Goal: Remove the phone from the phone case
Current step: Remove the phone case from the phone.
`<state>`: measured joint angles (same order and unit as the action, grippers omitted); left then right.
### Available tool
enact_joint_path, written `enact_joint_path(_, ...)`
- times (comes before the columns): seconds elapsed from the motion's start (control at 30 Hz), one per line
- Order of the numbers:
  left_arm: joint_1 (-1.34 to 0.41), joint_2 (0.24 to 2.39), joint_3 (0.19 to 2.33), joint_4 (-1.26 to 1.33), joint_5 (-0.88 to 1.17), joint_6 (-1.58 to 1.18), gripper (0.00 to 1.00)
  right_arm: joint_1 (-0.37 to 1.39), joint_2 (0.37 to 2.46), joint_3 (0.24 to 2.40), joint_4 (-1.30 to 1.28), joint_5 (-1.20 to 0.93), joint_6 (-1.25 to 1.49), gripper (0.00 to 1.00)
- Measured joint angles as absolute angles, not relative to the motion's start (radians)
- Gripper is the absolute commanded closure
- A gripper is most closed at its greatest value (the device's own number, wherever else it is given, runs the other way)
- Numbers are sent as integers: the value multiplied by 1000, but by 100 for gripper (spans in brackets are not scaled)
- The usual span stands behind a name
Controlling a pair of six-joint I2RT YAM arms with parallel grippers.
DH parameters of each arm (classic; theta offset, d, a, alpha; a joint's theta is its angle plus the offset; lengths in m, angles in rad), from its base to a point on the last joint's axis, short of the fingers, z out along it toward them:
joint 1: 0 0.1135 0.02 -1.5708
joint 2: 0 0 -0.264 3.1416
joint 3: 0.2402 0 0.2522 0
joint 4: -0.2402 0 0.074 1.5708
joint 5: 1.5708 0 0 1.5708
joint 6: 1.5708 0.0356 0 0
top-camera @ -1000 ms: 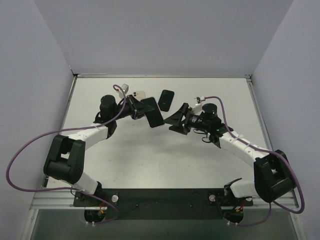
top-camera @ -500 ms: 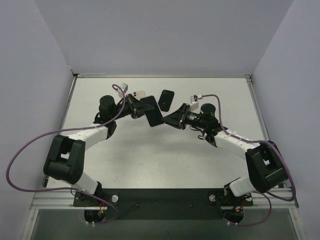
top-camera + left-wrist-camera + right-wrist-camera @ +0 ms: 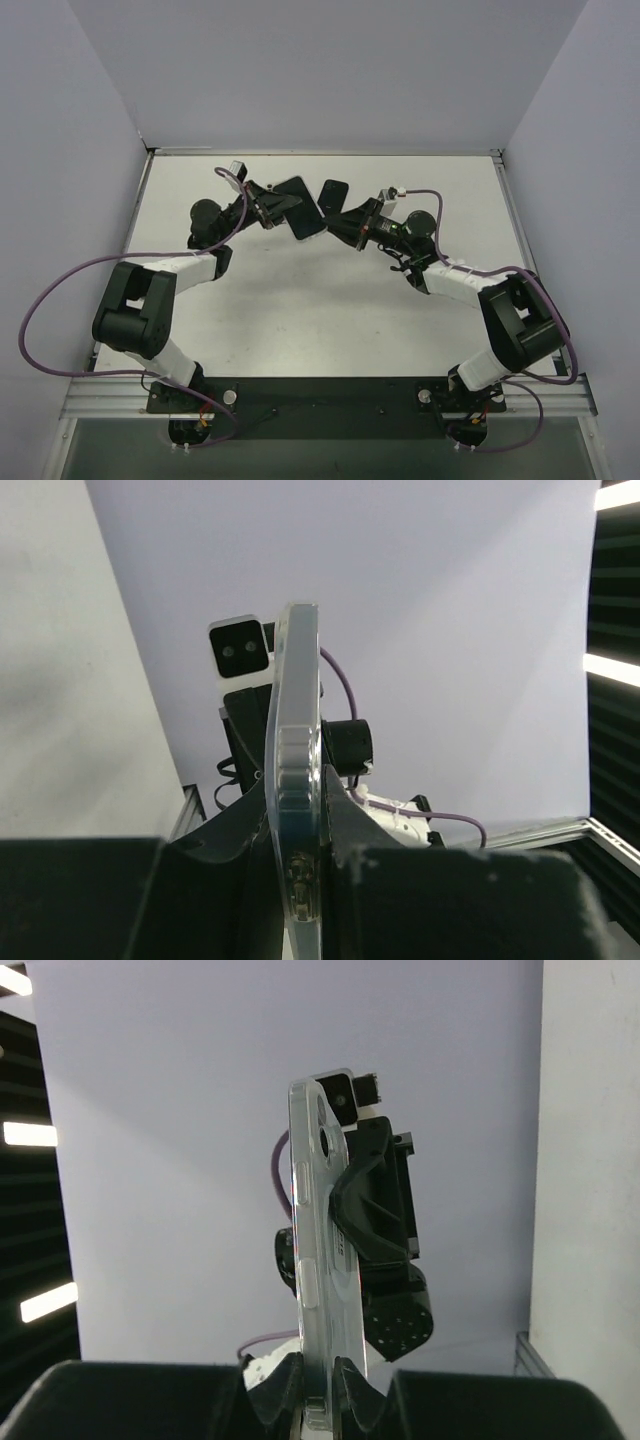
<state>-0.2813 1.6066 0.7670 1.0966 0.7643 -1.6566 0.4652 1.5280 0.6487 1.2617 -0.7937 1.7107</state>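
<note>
The phone (image 3: 303, 212), dark-faced, sits in a clear phone case and is held above the table between both arms. My left gripper (image 3: 285, 205) is shut on one end of it. In the left wrist view the phone case (image 3: 297, 780) stands edge-on, pinched between the left gripper's (image 3: 300, 880) fingers. My right gripper (image 3: 336, 228) is shut on the opposite end. The right wrist view shows the clear phone case (image 3: 325, 1240) rising edge-on from the right gripper (image 3: 322, 1390), with the left gripper (image 3: 380, 1220) clamped on its far part.
A second dark phone-like slab (image 3: 333, 197) lies on the white table (image 3: 320, 320) just behind the grippers. Grey walls close in the back and both sides. Purple cables loop off both arms.
The right gripper moved left to the phone and shut on its end. The left gripper swung the phone a little toward the back of the table.
</note>
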Motion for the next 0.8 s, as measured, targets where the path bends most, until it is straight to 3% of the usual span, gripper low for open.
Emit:
enact_joint_path(0.3, -273, 1610, 810, 1174, 701, -1749, 100, 476, 1560, 723, 1304, -744, 1909, 100)
enact_joint_path(0.8, -260, 1582, 839, 1117, 556, -1720, 100, 507, 1708, 822, 1444, -609, 2011, 100)
